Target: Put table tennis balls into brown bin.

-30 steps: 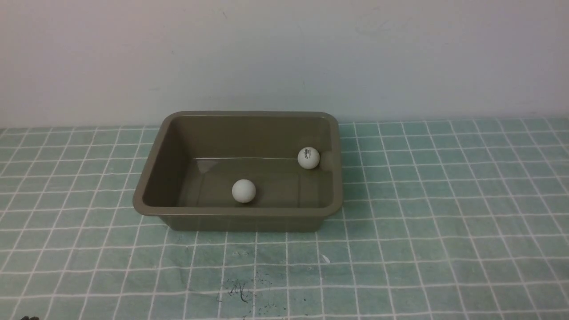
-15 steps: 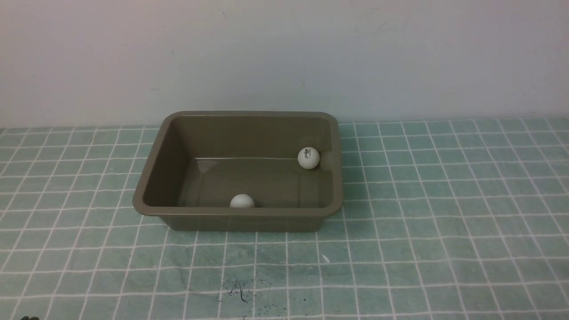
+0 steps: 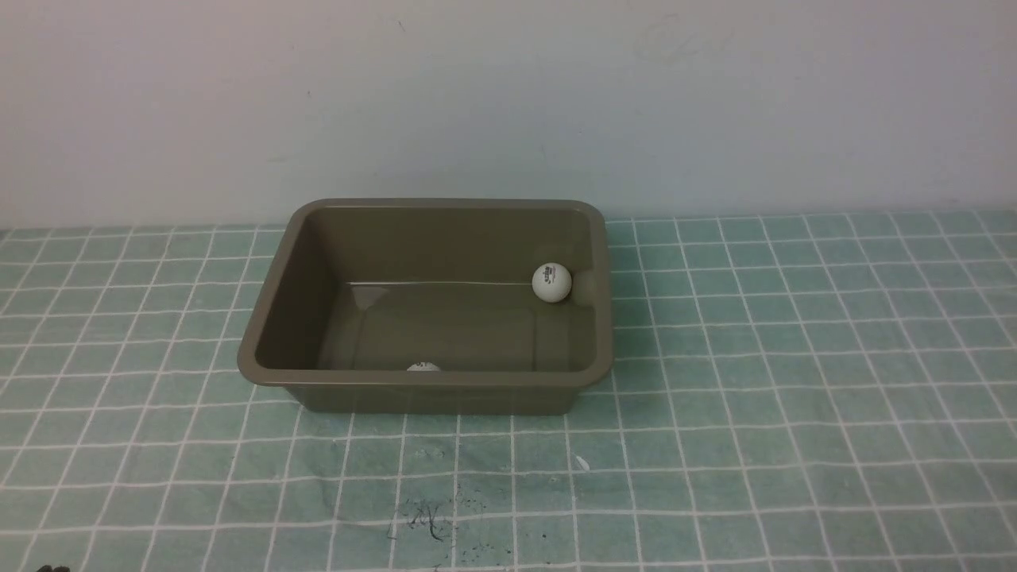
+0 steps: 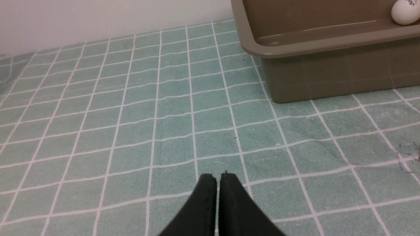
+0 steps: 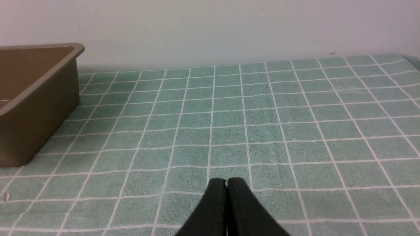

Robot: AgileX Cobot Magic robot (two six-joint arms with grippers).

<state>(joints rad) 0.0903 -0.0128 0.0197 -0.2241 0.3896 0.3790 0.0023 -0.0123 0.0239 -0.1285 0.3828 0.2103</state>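
Wrist views show both end effectors point(image 4: 218, 177) point(image 5: 226, 181) pressed together, well apart from the brown bin point(image 4: 315, 49).

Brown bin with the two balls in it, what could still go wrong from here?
Little looks risky. One table tennis ball sits almost hidden behind the near wall of the brown bin, so a front-view check might count only the other ball. Both the left gripper and right gripper are shut and empty, away from the bin.
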